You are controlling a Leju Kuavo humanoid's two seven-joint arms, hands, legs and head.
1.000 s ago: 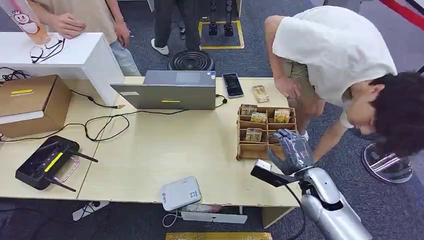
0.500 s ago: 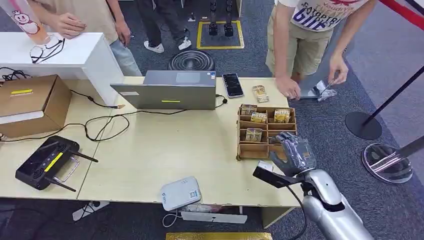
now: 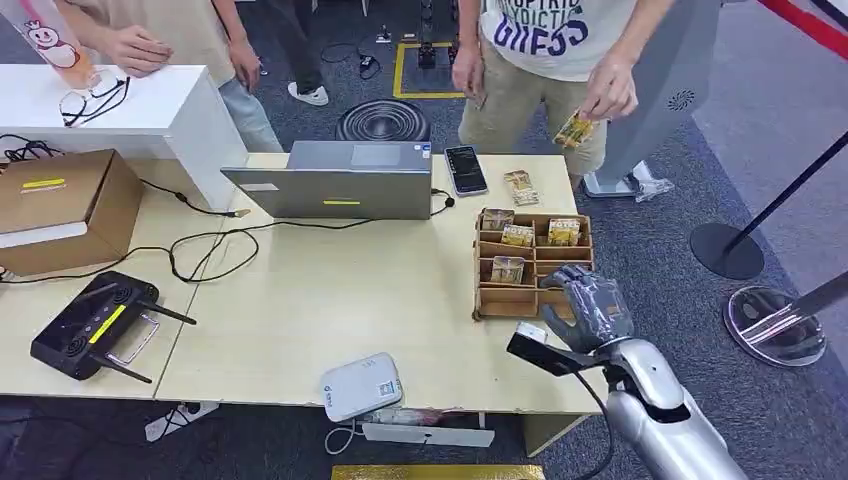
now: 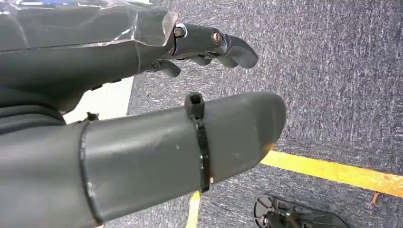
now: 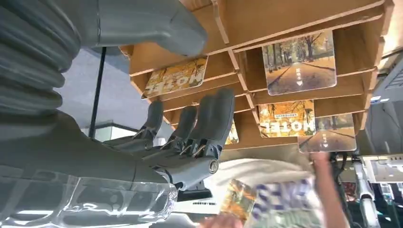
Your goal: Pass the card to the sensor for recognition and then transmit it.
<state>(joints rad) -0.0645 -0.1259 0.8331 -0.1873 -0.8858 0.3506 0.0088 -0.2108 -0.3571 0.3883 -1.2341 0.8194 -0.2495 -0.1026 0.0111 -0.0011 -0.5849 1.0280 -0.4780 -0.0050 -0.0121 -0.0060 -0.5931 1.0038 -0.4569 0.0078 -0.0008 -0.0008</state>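
Hovering over the near right corner of the wooden card rack, the right hand has its fingers apart and slightly curled, with nothing between them; against the picture from a second ago it has barely shifted, drifting a touch toward the tabletop's right edge. The hotel cards stand in the rack's slots, one per compartment, just beyond the fingertips and untouched. What has changed is the person at the far side: a second ago bent low beside the rack, now standing upright behind the tabletop and holding one loose card in a hand, well apart from the robot. Another card lies flat on the tabletop beside the phone, near the laptop. The white card reader, presumably the sensor, sits at the near edge, well apart from the rack. The left hand hangs over the carpet, open, with nothing in it. By my reading the pick has not yet begun: no card is gripped, so the pass to the reader lies ahead.
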